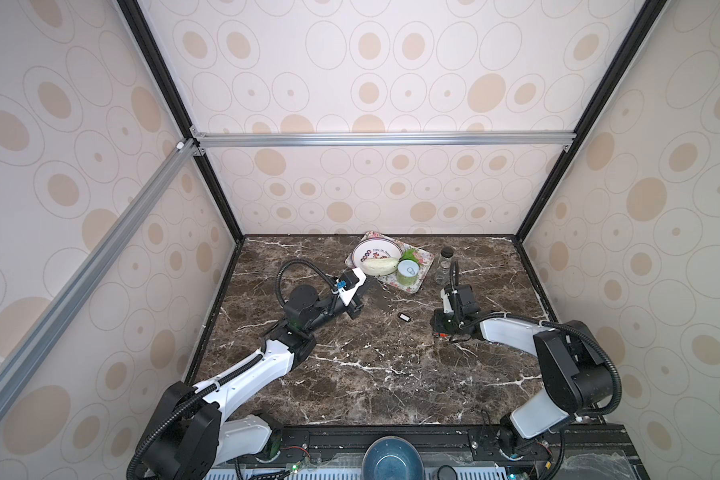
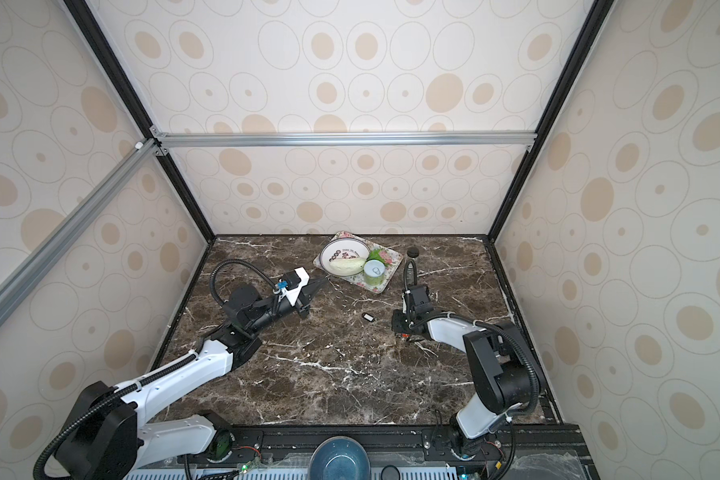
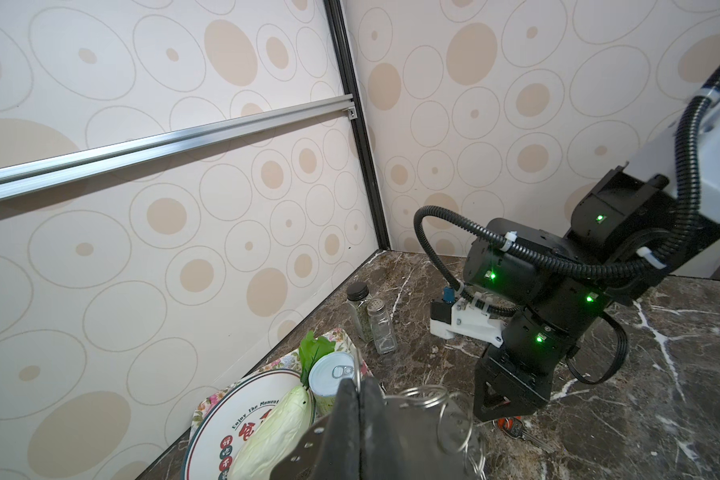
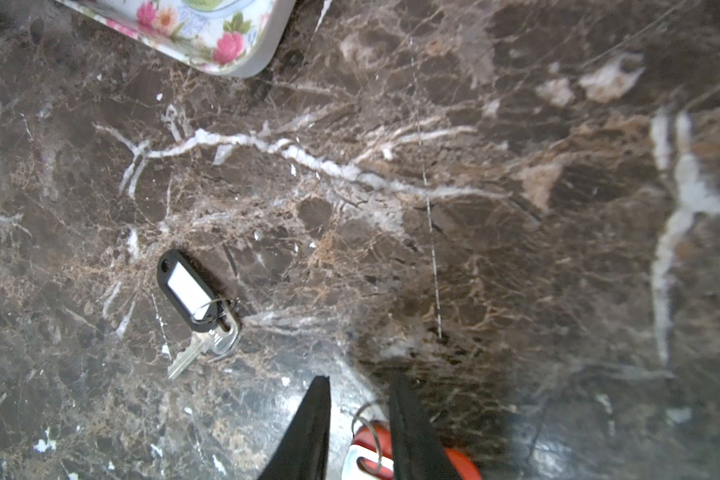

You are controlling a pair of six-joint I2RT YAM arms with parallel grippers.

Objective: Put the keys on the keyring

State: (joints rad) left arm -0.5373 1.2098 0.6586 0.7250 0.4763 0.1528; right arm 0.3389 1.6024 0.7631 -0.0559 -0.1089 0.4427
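Risk of flicking red-tag key (image 4: 366, 434) off-centre: lies flat on desk (image 4: 474, 249) between parted right fingers (image 4: 308, 432), partly under one. Leaves black-tag key (image 4: 188, 291) loose beside them. Holds keyring (image 3: 416, 432) in clenched left fingers (image 3: 346, 415); might twist.

Holds left arm (image 1: 267, 365) stretched high and forward, jaws shut; holds right arm (image 1: 504, 332) bent, wrist pointing down, jaws slightly apart.

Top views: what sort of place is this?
Probably a lab robot cell staged as a kitchen counter: marble-look tabletop, wallpapered panels on an aluminium frame, and a floral tray with a plate, can and spice jar.
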